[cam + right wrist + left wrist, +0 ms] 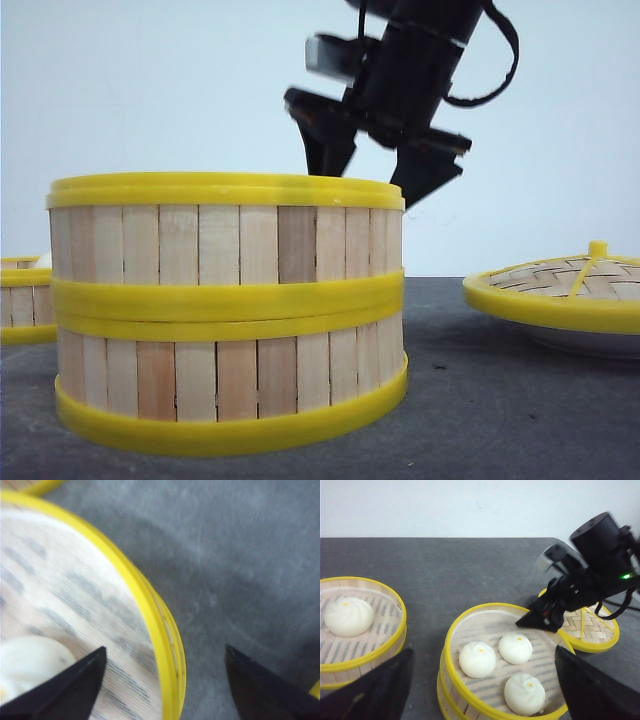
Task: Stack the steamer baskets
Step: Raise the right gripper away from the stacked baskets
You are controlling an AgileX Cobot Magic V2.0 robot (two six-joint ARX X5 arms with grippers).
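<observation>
Right wrist view gives you the right gripper (162, 680) with its jaws spread wide, nothing between them, straddling the yellow rim of the upper steamer basket (165, 630): one fingertip (75, 685) hangs over the slatted floor inside, beside a white bun (30, 662), the other over bare dark table (240, 570) outside the wall. You cannot tell from these frames whether either tip touches the rim.

From the front you see the same gripper (380, 165) angled down behind the far rim of the two-basket stack (228, 310), one basket seated squarely on the other, yellow rims meeting at mid-height. Open table lies in front of the stack and to its right.

Your left gripper (480, 680) is also wide open and holds nothing; its dark fingers (375, 690) frame the stack from above, well clear of it. In that view the top basket holds three buns (516, 648), and the right arm (600, 560) leans in over its far edge.

The third steamer basket (395, 630) stands alone on the table to the left of the stack, apart from it, with a single bun (347, 616) inside. On the other side, near the stack, the woven domed lid (575, 285) with its yellow rim rests on a white plate (590, 342).
</observation>
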